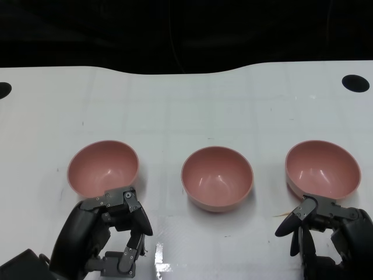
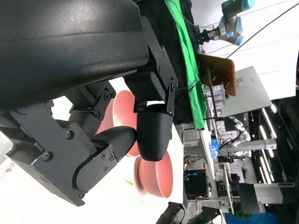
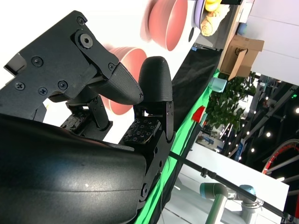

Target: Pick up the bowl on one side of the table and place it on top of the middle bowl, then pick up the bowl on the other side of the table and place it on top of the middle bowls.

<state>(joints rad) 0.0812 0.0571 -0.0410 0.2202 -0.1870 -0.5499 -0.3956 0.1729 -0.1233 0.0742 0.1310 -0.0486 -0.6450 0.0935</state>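
Three pink bowls stand in a row on the white table (image 1: 186,105): the left bowl (image 1: 103,168), the middle bowl (image 1: 217,178) and the right bowl (image 1: 322,169), all upright and apart. My left hand (image 1: 111,233) sits just in front of the left bowl, fingers bent and closed, holding nothing. My right hand (image 1: 323,230) sits just in front of the right bowl, also holding nothing. In the left wrist view two pink bowls (image 2: 156,177) show past the black fingers (image 2: 152,135). The right wrist view likewise shows two bowls (image 3: 166,23) beyond its fingers (image 3: 154,79).
A black round hole (image 1: 355,83) lies in the table's far right corner, and another (image 1: 3,89) at the far left edge. Beyond the table's far edge everything is dark. A green cloth (image 2: 189,70) hangs past the table in the left wrist view.
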